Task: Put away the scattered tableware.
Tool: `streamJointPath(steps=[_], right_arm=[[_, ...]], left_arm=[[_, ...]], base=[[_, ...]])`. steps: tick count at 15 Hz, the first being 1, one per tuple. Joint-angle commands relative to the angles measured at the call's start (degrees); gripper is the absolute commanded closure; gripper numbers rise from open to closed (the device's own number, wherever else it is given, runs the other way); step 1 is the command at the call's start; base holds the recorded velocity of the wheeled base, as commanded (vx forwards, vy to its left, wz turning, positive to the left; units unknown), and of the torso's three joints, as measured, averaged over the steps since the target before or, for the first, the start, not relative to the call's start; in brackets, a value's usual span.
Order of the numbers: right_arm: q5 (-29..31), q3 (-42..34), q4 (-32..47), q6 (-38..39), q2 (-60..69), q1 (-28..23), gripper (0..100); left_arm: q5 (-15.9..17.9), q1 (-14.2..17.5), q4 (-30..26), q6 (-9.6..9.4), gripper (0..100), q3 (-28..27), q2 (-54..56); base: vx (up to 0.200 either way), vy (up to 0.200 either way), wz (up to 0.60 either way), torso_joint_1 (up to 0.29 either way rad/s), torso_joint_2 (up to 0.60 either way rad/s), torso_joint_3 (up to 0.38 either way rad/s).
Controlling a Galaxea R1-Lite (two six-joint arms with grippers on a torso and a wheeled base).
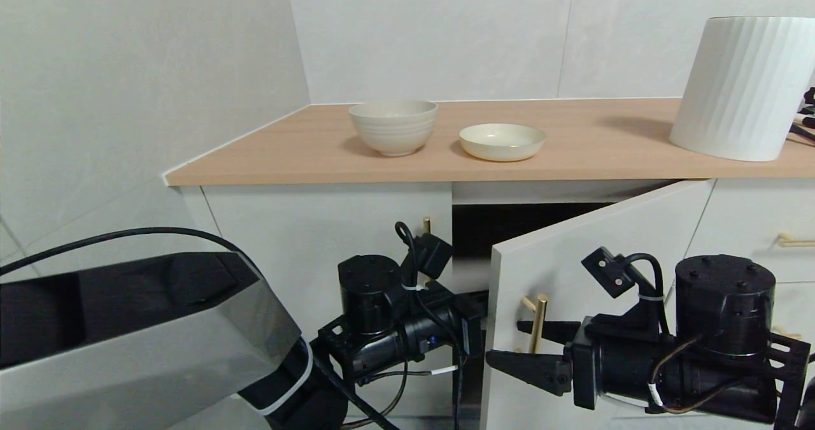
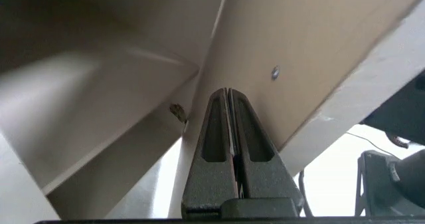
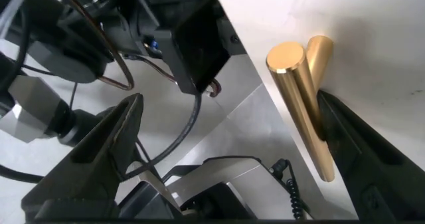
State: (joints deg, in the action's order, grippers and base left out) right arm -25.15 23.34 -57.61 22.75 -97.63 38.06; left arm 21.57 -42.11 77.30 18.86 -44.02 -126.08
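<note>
A cream bowl and a shallow cream dish are sitting upright on the wooden counter. The dish is lying at the bowl's three o'clock, near it but not touching. Farther along at three o'clock, well apart from both, a tall white ribbed vessel is standing at the counter's end.

Below the counter, at the dish's six o'clock, a white cabinet door is hanging partly open, showing a dark opening above its top edge. A brass bar handle is standing upright near the door's free edge.

The right pincer is hovering at that handle with its fingers spread. In the right wrist view the handle is lying between them, just beside one finger and well apart from the other. Whether that finger is touching the brass cannot be told.

The left pincer is reaching in at the door's nine o'clock edge, its two fingers pressed together on nothing. In the left wrist view its tip is pointing along the door's pale inner face, close beside a small screw.

Another brass handle is showing on the cabinet front at the door's three o'clock.
</note>
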Motion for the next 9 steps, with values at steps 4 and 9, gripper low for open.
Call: streamJointPath(steps=[4, 9], right_arm=[[2.3, -2.0, 0.1, -2.3, 1.7, -6.2, 0], [3.8, -5.7, 1.5, -3.9, 7.6, -9.0, 0]], left_arm=[[0.1, -0.9, 0.5, 0.13, 100, -0.5, -0.5], [0.1, -1.0, 0.3, 0.13, 100, -0.9, -0.1]], base=[[0.0, 0.0, 0.0, 0.0, 0.0, 0.0], [0.0, 0.0, 0.0, 0.0, 0.0, 0.0]])
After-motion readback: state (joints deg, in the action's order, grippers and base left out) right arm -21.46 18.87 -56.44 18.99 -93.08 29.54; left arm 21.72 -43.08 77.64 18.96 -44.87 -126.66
